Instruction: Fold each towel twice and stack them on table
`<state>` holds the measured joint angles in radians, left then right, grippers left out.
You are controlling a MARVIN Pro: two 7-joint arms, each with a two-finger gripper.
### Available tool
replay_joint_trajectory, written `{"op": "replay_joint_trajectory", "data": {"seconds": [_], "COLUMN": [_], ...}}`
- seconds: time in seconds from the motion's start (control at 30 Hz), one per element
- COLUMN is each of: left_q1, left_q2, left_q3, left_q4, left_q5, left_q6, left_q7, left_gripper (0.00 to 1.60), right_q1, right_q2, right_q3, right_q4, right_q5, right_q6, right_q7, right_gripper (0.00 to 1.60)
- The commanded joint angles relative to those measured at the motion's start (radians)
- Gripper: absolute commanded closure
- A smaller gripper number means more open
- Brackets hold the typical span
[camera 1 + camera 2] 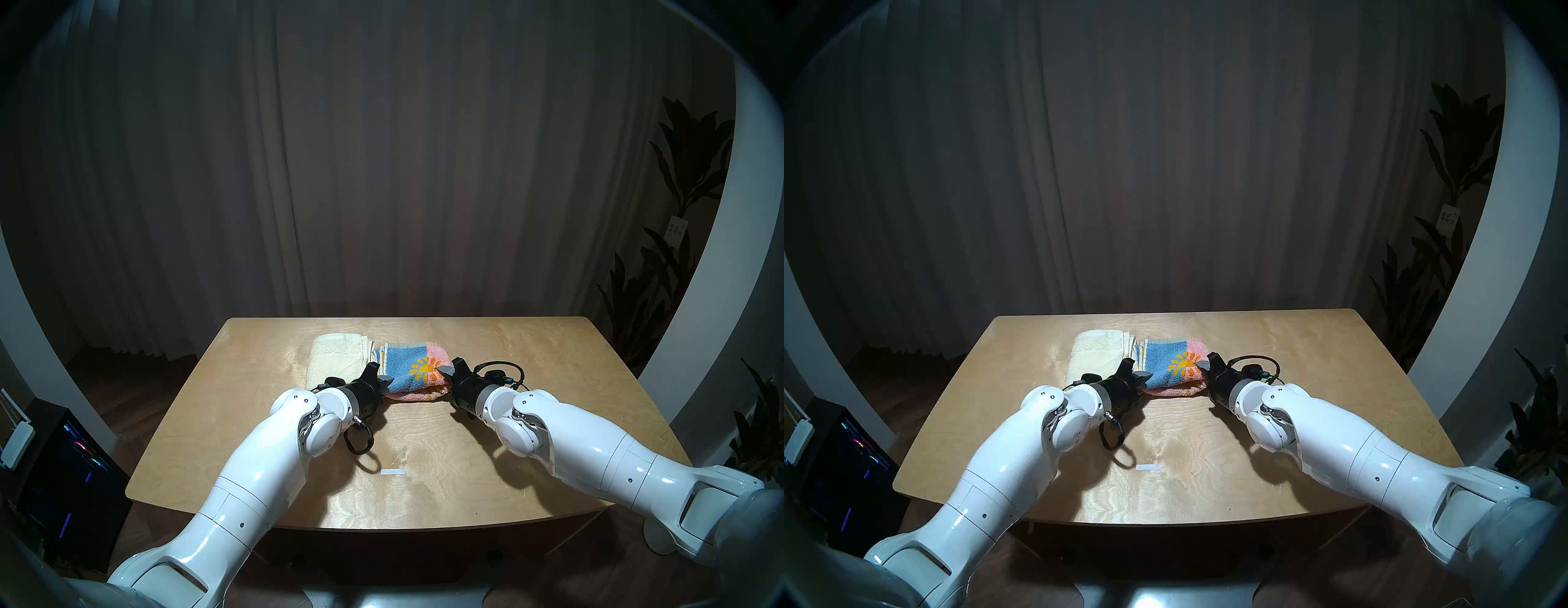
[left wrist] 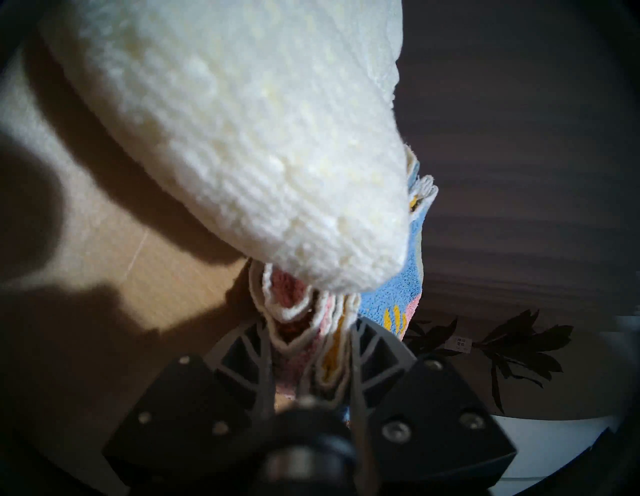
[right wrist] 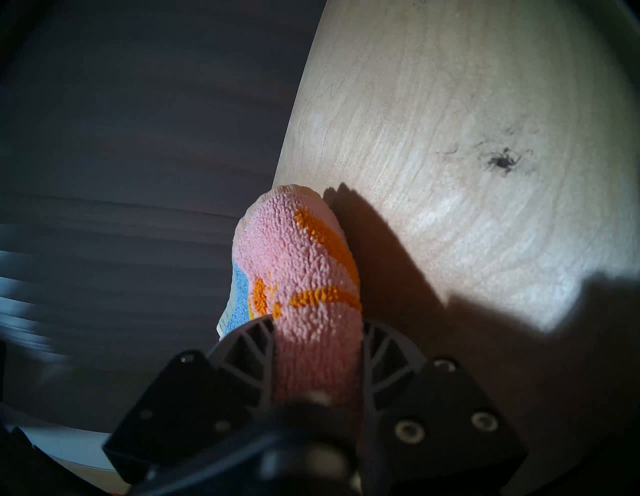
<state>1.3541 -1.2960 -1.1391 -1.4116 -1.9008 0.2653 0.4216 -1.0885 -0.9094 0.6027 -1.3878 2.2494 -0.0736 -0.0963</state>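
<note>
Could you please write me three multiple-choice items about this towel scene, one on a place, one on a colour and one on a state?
1. The cream towel lies where against the printed towel?
A. on its left
B. on top
C. on its right

2. The printed towel's sun is:
A. green
B. yellow
C. black

3. The right gripper is:
A. open over bare table
B. shut on the printed towel
C. holding the cream towel

Answers: 1 A, they lie side by side in the head view; 2 B, yellow on blue; 3 B, the pink fold sits between its fingers.

Dim room, hard shadows, fisheye vignette
</note>
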Motion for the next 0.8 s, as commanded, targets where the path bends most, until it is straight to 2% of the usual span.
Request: {"op": "replay_joint_trajectory", "data": {"seconds": [0.0, 0.53, 0.77], "left_q1": [-0.013, -0.011, -0.002], "left_q2": [-0.01, -0.013, -0.008], "left_q3": [-0.003, -0.008, -0.025], "left_q4": [-0.022, -0.085, -0.148], "left_q5": [0.004, 0.008, 0.017], "left_q6": [-0.002, 0.013, -0.004], "left_q7": [-0.028, -0.043, -0.052], "left_gripper": [1.6, 1.6, 1.6], "right_q1": [-0.014, -0.022, -0.027], "right_q2": [0.005, 0.085, 0.105], "right_q3": [0.017, 0.065, 0.071], "right_q4": [-0.028, -0.126, -0.154], "right_q5": [0.009, 0.018, 0.019], "right_q6": [-0.005, -0.034, -0.041], "right_q7": [0.046, 0.093, 0.099], "right_gripper": [1.6, 1.6, 1.6]}}
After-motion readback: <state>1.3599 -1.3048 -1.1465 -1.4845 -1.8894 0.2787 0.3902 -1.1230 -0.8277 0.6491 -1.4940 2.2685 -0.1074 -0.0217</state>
